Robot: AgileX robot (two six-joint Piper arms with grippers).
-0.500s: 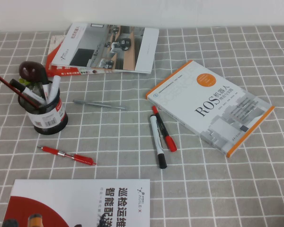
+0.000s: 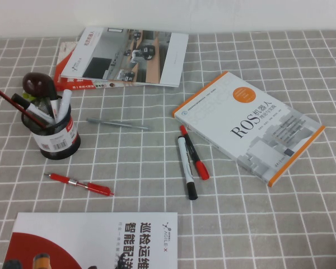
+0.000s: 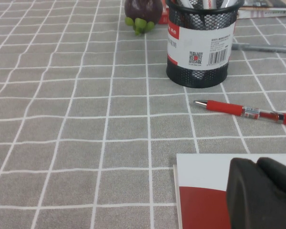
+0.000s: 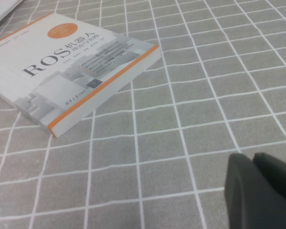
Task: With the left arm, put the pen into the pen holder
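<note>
Grey checked cloth, nothing shifted since a moment ago, so no start; pen lies near the left front corner by holder; left gripper and right gripper closed, empty, at the front edge.

Right pincer, closed, hovers near the ROS book.
</note>
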